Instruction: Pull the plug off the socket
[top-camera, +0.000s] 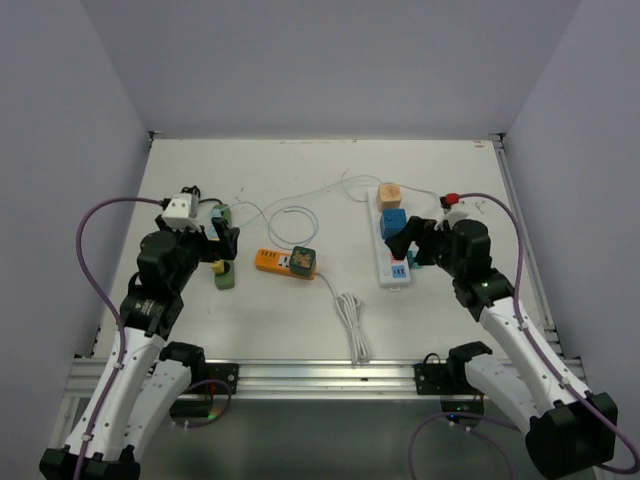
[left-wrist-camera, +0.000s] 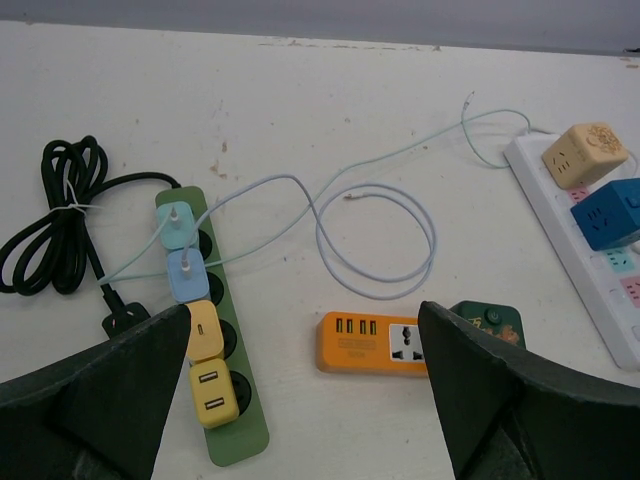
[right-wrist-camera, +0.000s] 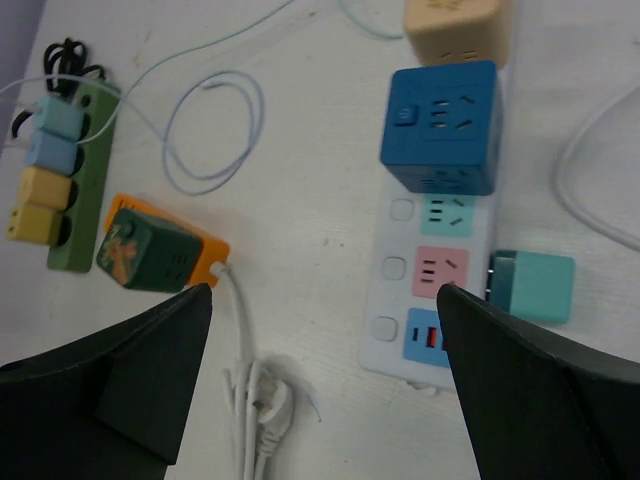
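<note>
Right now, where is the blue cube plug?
In the top view, the blue cube plug sits on the white power strip on the table's right side, right next to the tan cube, on its near side, close to the right gripper.

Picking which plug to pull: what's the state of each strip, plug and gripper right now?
Left gripper, fingers open, empty.
Right gripper, fingers open, empty.
Green strip, four plugs seated.
Orange strip, dark green cube seated.
White strip, tan cube and blue cube seated.
Teal adapter, loose beside white strip.
</note>
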